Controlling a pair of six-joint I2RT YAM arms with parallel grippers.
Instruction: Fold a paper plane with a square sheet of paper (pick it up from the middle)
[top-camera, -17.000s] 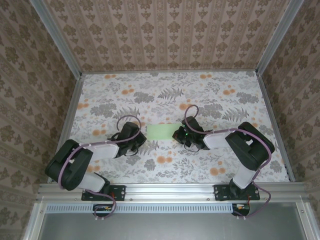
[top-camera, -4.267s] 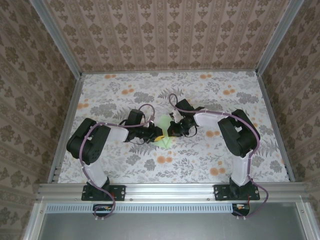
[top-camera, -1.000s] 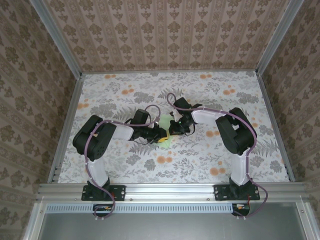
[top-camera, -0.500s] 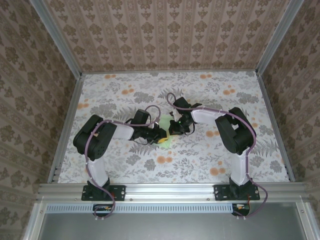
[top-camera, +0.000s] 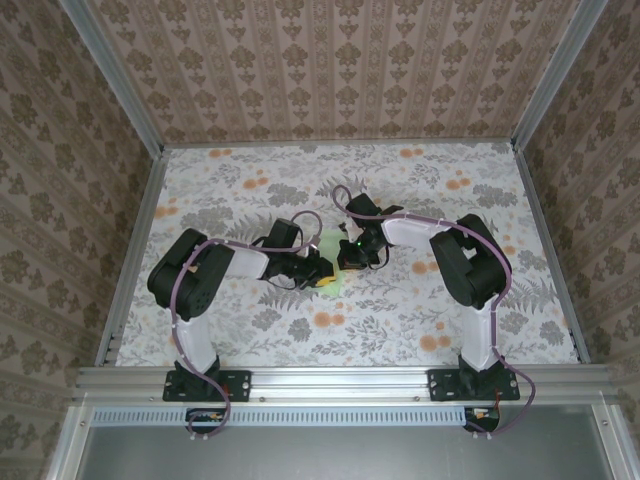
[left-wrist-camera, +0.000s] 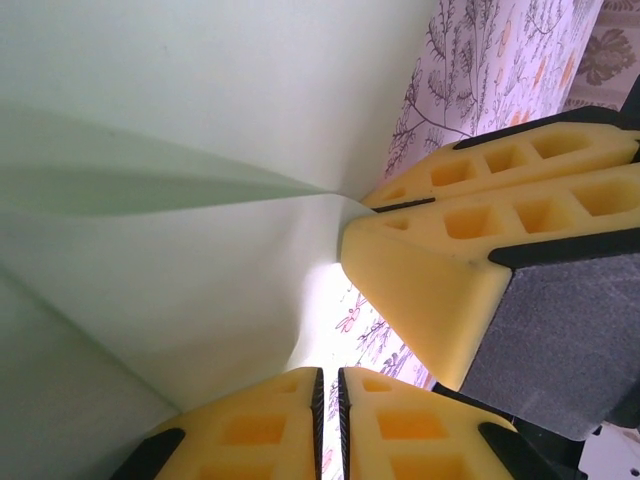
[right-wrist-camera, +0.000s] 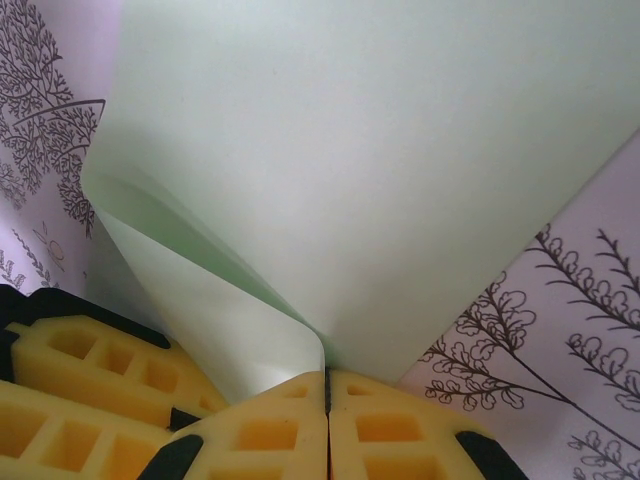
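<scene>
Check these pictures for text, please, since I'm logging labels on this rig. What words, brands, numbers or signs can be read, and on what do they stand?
None can be read in any view.
The square sheet of paper is plain.
The tablecloth carries only a floral print.
The yellow fingers bear no markings.

High behind the arm bases (top-camera: 205, 385), one camera looks down over the whole floral-patterned table (top-camera: 400, 330). Both wrist cameras sit right against the thin pale-green paper sheet (right-wrist-camera: 380, 150), shared mid-table.
</scene>
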